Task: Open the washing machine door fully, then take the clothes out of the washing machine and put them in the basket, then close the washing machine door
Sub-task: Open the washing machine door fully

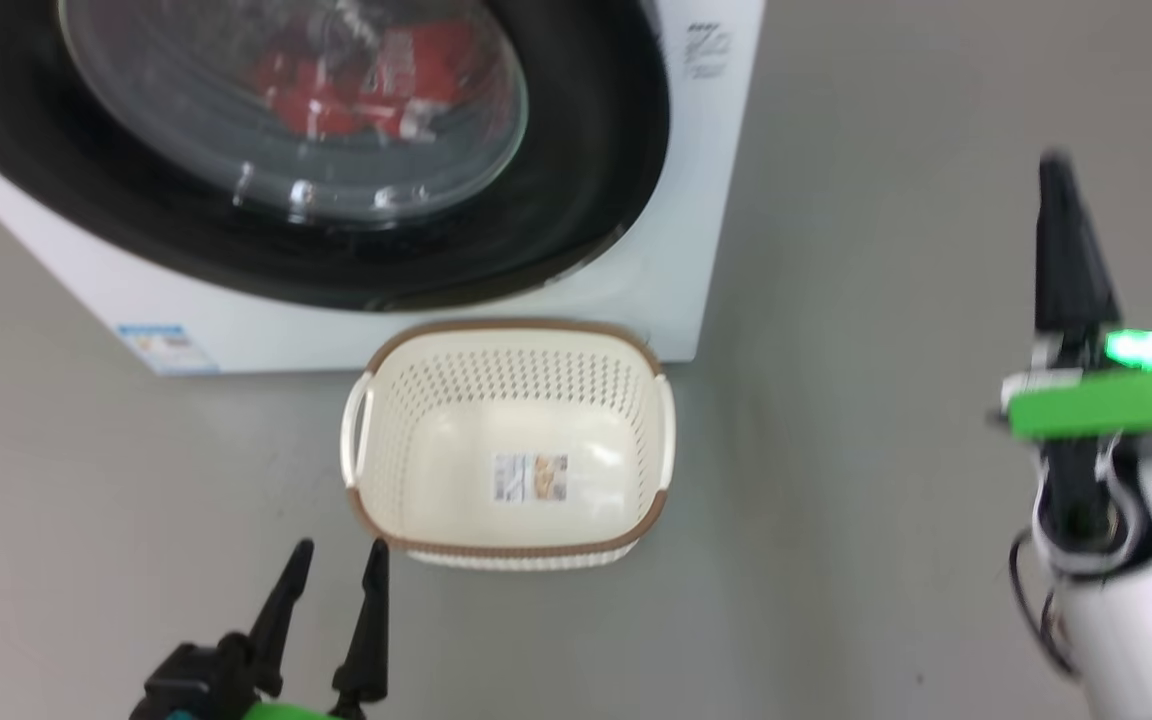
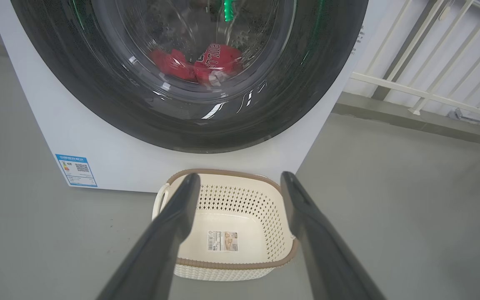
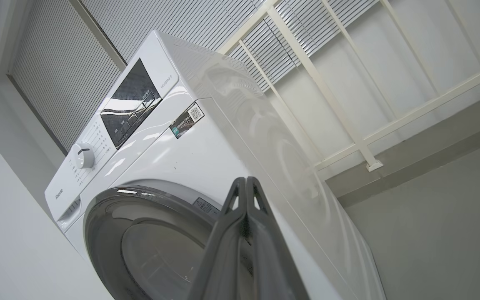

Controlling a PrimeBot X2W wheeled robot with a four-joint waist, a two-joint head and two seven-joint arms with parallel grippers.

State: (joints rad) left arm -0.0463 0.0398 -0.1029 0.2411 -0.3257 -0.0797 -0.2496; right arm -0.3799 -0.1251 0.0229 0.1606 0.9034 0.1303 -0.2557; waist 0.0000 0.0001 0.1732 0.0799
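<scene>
The white washing machine (image 1: pixel 671 230) stands ahead with its round black-rimmed door (image 1: pixel 576 200) lying flat against the front. Red clothes (image 1: pixel 356 85) show through the glass, also as clothes (image 2: pixel 198 62) in the left wrist view. On the floor before the machine sits the cream basket (image 1: pixel 436 385) with nothing in it but a sticker. My left gripper (image 1: pixel 336 560) hovers open just in front of the basket's near left corner; its fingers (image 2: pixel 173 225) frame the basket (image 2: pixel 240 200). My right gripper (image 1: pixel 1061 190) is raised at the right, shut and holding nothing, with its tips (image 3: pixel 245 183) pointing at the machine (image 3: pixel 206 137) and door (image 3: pixel 111 212).
Grey floor (image 1: pixel 886 450) spreads to the right of the machine and basket. A cream railing (image 2: pixel 427 83) and a low step run behind the machine on the right. A blue label (image 1: pixel 164 345) marks the machine's lower left corner.
</scene>
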